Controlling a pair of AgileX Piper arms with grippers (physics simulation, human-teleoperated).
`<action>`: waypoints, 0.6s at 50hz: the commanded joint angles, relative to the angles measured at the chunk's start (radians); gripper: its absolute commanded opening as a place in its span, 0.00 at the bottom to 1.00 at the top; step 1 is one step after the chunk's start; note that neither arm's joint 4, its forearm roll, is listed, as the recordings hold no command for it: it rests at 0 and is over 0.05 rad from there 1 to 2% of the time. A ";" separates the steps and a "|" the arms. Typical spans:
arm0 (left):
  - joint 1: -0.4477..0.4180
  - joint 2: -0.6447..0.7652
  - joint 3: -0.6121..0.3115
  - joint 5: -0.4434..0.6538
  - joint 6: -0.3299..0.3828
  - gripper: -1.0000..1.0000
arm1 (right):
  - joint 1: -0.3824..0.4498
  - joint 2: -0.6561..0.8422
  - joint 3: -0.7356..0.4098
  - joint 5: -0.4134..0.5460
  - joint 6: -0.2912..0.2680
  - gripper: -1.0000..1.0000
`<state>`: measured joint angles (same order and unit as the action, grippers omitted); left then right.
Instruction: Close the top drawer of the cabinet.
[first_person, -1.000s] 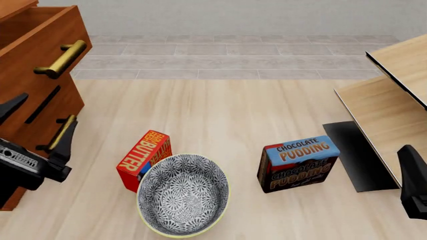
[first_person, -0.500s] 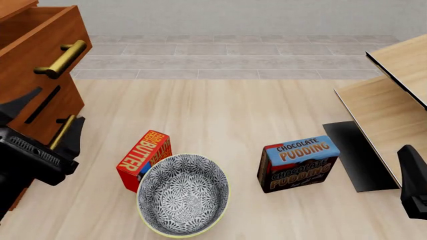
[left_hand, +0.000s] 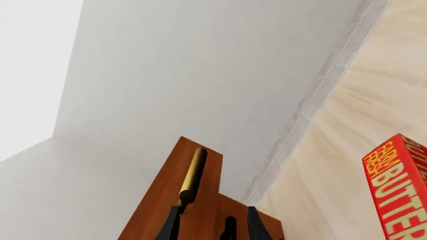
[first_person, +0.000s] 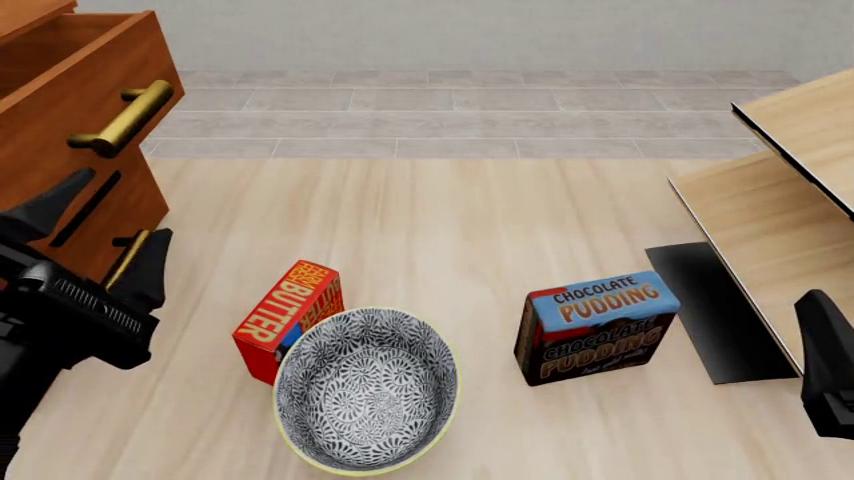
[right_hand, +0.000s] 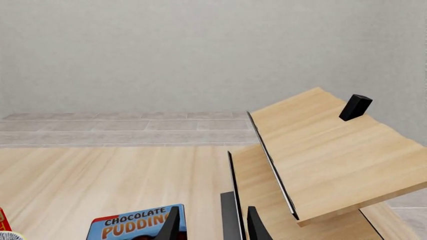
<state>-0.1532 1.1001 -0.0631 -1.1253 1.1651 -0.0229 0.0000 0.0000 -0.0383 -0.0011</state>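
Observation:
The reddish-brown cabinet stands at the far left. Its top drawer juts out, open, with a brass bar handle on the front. My left gripper is open, its fingers pointing up at the cabinet front just below that handle and in front of the second drawer's handle. In the left wrist view the open left gripper sits below the brass handle on the drawer front. My right gripper is open and holds nothing, low at the right edge.
A red butter box leans beside a patterned bowl in the near middle. A chocolate pudding box stands to their right. Pale wood furniture with black edging fills the right side, with a black panel at its foot.
My left gripper has risen and shifted slightly right along the cabinet front, closer to the top drawer's handle. The right arm and the objects have not moved.

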 joint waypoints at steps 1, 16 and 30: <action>-0.005 0.032 -0.015 -0.056 0.088 1.00 | 0.000 0.000 0.000 0.000 0.000 1.00; 0.022 0.067 -0.057 -0.094 0.194 1.00 | 0.000 0.000 0.000 0.000 0.000 1.00; 0.055 0.094 -0.121 -0.092 0.228 1.00 | 0.000 0.000 0.000 0.000 0.000 1.00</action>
<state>-0.1224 1.1750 -0.1413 -1.2141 1.3641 -0.0229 0.0000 0.0000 -0.0383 -0.0011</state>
